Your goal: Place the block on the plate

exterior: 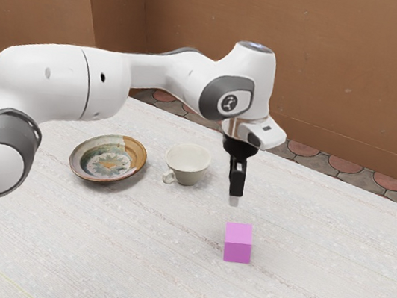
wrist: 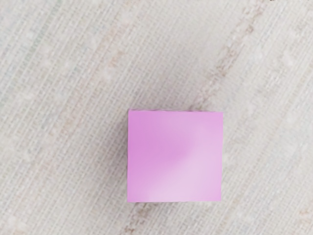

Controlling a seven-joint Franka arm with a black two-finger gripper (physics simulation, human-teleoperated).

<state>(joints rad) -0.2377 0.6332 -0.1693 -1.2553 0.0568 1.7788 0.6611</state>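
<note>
Nearest the wrist camera was the pink block, its square top facing up toward the hand and soft shading on the woven-looking surface around it. In the exterior view it sat flat on the pale, streaked counter, well apart from the plate that was meant to carry it.

The white arm, with grey caps at its joints, came in from the exterior view's left and reached over the counter. At its end the black gripper pointed down just above the block, with a gap between them. Its jaws were seen from the side there, so I could not tell whether they stood wide or narrow.

The plate lay toward the exterior view's left, with a brown rim partly turning cream and a blue-green and tan pattern in its middle. Between the plate and the gripper, in that view, an off-white cup stood upright, near the plate but apart from it, its handle on the exterior view's left side. Beyond the counter were an orange-brown wall and a floor of reddish, rounded tiles set among grey ones.
</note>
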